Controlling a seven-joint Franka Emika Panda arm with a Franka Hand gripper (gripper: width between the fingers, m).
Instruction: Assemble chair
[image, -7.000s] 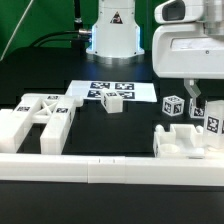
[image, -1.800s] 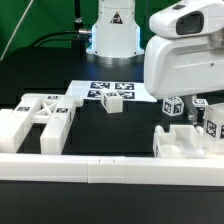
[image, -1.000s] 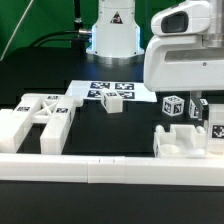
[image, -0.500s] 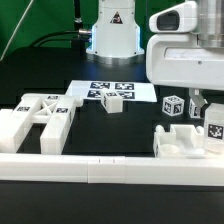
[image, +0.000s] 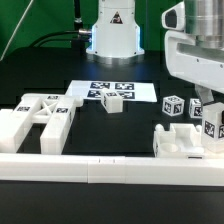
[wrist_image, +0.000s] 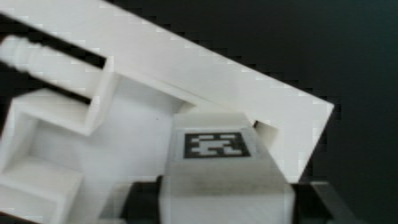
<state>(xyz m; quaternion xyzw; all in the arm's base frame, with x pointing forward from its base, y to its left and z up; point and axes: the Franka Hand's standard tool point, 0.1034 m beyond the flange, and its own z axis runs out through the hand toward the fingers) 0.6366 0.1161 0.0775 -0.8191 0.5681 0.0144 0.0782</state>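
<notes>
The hand hangs low by the worktop's edge at the exterior view's right. It looks clamped on a square leg, held upright with its tag outward, I'd guess so it can drop straight into the blocky chair part just below, near the front rail. A tagged cube stands just beside the hand. A second cube sits on the marker board at its near edge, and the slotted panel lies at the near corner on the exterior view's left. From the wrist, the leg fills the gap between the dark fingers, with the blocky part close beneath; whether they touch, I cannot tell.
</notes>
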